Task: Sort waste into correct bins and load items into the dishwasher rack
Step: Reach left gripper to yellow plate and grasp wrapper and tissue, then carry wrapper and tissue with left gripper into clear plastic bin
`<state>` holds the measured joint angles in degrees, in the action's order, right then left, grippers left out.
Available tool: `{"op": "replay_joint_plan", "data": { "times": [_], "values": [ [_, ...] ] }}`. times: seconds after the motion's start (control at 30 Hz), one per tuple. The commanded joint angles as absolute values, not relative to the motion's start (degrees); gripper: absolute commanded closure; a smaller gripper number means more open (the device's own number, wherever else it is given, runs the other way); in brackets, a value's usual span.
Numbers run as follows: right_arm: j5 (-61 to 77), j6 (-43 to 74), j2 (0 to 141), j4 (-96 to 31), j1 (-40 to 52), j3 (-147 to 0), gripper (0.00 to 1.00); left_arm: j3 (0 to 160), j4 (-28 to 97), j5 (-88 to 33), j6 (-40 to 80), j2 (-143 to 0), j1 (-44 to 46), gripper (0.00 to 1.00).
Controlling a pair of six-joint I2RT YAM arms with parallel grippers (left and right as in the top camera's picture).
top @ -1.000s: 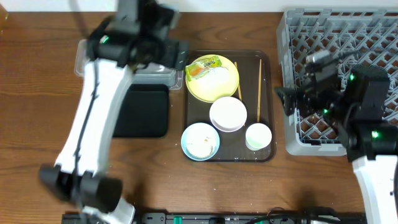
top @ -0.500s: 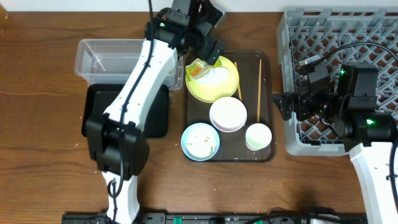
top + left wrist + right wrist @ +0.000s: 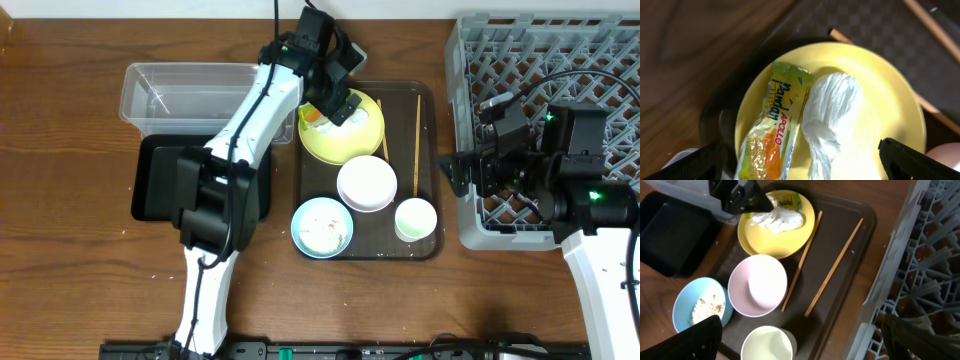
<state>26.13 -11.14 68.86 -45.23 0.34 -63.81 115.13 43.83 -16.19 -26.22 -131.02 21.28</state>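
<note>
Green-yellow snack wrapper with orange print lies along the left side of the round yellow plate, touching the crumpled white paper beside it. That plate sits at the far end of the dark brown serving tray. On the tray's near part are the white bowl, the light blue bowl holding rice scraps, and the small pale cup. Two thin wooden chopsticks lie to the right.

My left gripper hovers over the plate, jaws released wide and empty. My right gripper waits between the tray and the grey lattice rack, jaws likewise spread, holding nothing.

I judge this to be the waste-sorting step, at its first pick. Next I'd lower the left jaws astride the wrapper, pinch it without catching the paper, then carry it left to the clear plastic tub or the shallow black tray on the desk.
</note>
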Motion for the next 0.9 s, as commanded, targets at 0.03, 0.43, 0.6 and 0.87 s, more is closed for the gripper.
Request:
{"op": "replay_joint_plan", "data": {
  "times": [0.03, 0.43, 0.6, 0.87],
  "values": [
    [26.33, -11.22, 69.04, -45.67, 0.78, -64.71, 0.01, 116.4, 44.01, -14.92, -27.88, -133.78, 21.26, 0.0],
    [26.35, -11.22, 69.04, -45.74, 0.78, -64.71, 0.01, 115.61, 43.75, -14.96, -27.88, -138.3, 21.34, 0.02],
    [26.33, -11.22, 69.04, -45.8, 0.78, -64.71, 0.01, 115.5, 44.03, -15.03, -27.83, -139.87, 21.43, 0.09],
    [26.33, -11.22, 69.04, -46.0, 0.78, -64.71, 0.01, 114.91, 45.23, -16.69, -27.86, -141.38, 22.87, 0.32]
  ]
}}
